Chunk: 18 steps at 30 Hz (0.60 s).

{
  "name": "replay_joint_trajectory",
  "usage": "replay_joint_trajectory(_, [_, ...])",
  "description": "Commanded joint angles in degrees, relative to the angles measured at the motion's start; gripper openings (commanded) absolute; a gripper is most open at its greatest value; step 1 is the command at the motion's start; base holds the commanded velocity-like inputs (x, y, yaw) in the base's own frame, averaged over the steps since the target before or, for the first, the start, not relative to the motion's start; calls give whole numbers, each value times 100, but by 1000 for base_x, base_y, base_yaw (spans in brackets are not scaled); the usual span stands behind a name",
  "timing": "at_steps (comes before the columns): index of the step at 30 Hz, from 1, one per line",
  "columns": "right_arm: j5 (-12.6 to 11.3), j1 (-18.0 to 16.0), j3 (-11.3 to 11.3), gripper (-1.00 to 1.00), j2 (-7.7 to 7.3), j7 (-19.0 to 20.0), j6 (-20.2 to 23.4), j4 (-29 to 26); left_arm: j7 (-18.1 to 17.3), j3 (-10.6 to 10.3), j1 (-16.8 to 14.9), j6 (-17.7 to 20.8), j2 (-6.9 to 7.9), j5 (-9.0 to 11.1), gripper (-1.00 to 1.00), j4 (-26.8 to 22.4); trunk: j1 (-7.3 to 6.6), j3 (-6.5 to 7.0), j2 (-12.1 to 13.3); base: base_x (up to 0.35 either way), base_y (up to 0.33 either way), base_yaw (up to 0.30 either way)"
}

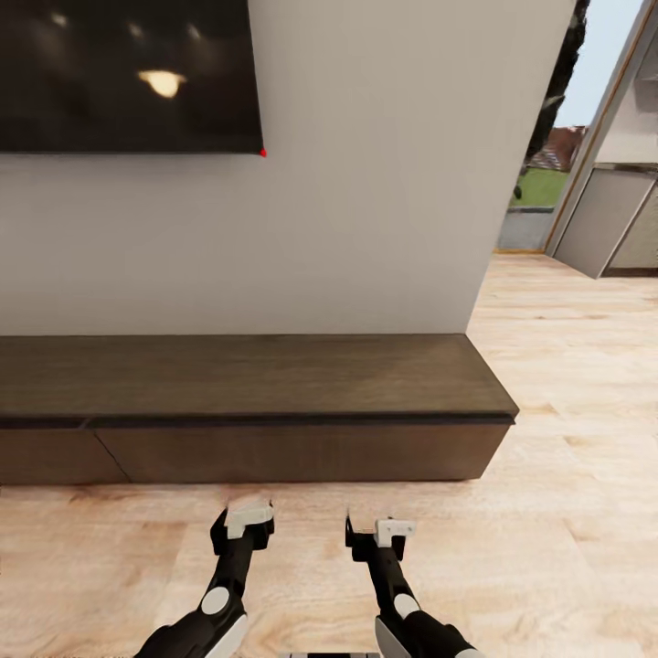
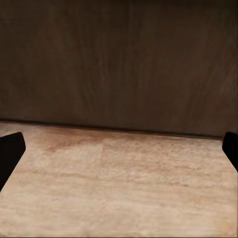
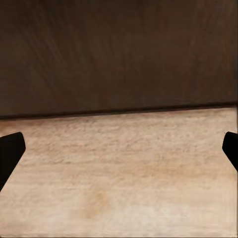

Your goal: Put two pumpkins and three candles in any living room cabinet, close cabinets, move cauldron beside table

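The cabinet (image 1: 274, 379), a long low dark-brown wood unit, stands against the white wall right in front of me. Its flat drawer fronts (image 1: 302, 452) sit flush and shut. My left gripper (image 1: 243, 519) and right gripper (image 1: 378, 530) hang low over the wood floor, a short way from the cabinet front and pointing at it. In the left wrist view the cabinet front (image 2: 119, 59) is close ahead, and the left gripper (image 2: 119, 158) is open with nothing between its fingers. The right gripper (image 3: 119, 158) is open too, facing the cabinet front (image 3: 119, 49). The pumpkins, candles, cauldron and table are out of view.
A dark TV screen (image 1: 128, 73) hangs on the wall above the cabinet. The cabinet's right end (image 1: 498, 429) meets the wall corner. Beyond it, light wood floor (image 1: 576, 384) runs back to a glazed opening (image 1: 544, 174) and grey kitchen units (image 1: 608, 219).
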Motion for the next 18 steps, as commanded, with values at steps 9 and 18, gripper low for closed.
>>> replay_joint_trajectory(9, [-65,9,-284,100,1,-262,1190,-2,45,88,2,2185,13,522,100,-26,-2,-5,-2,-14,0,0])
replay_joint_trajectory(18, [-883,46,-303,100,0,-475,2228,11,15,339,6,2809,24,1478,100,94,-2,-5,-2,0,0,0])
